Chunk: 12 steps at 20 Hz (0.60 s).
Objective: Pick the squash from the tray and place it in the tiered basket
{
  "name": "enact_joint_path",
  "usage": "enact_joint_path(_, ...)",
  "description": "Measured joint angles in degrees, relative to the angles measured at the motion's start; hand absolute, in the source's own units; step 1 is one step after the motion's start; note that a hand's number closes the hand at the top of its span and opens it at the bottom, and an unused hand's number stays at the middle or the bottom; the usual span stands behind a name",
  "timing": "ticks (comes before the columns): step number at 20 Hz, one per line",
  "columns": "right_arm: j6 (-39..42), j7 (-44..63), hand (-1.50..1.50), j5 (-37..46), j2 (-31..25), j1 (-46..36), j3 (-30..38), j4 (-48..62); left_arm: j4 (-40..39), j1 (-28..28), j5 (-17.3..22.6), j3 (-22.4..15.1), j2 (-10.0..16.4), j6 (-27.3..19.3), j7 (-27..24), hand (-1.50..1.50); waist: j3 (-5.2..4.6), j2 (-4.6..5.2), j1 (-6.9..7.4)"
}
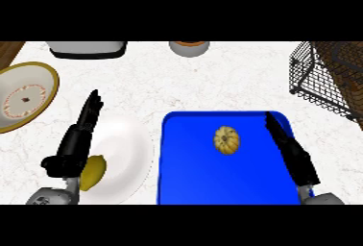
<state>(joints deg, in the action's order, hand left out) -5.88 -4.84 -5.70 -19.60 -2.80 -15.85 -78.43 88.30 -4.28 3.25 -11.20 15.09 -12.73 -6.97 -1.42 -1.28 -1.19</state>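
The squash (pixel 227 140) lies on the blue tray (pixel 191 173), just left of the right hand (pixel 291 149); its fingers are straight, holding nothing.

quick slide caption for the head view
Squash lies on the blue tray, right hand open near it, tiered basket at upper right.

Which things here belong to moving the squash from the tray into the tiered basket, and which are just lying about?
Job: squash, blue tray, tiered basket, right hand open, right of the squash.
Lying about: white plate, yellow fruit on it, gold-rimmed plate, grey appliance, small pot, left hand open over the white plate.
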Motion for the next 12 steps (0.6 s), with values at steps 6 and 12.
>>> enact_joint_path(6, -15.12, 5.53, 1.5, 11.07, 2.86, -4.05, -0.56, -7.37, -1.97, -1.44, -2.74, 3.74, 4.58, -1.54, 3.83, 0.0, 0.99, 0.61, 0.53)
enact_joint_path(12, -35.05, 9.26, -1.5, 23.75, 2.11, -0.92, 6.97, -7.22, -4.04, 0.33, -3.6, 5.96, 7.31, -2.41, 6.48, 0.0, 0.89, 0.03, -2.85)
